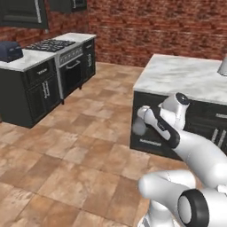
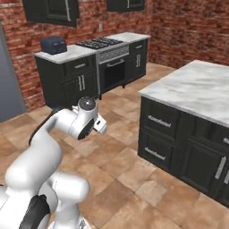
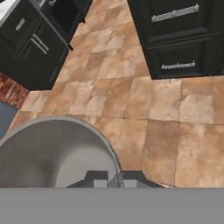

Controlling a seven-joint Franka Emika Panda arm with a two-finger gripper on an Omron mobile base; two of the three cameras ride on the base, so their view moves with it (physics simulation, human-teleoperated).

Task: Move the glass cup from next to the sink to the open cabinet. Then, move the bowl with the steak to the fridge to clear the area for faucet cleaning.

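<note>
Pinched together on the rim of the bowl (image 3: pixel 52 153), the gripper (image 3: pixel 114 180) holds that whitish, translucent dish out over the brown tiled floor (image 3: pixel 148 109), well off the ground and between the marble-topped island (image 1: pixel 186 77) and the dark cabinets along the brick wall (image 2: pixel 174 22). From the left base view the bowl looks like a faint pale blur just beside the hand (image 1: pixel 146 116), and I cannot make out whether the steak lies inside it. Against the wall stands the stove (image 2: pixel 105 53) with a dark blue toaster (image 2: pixel 53 44) on the counter beside it.
</note>
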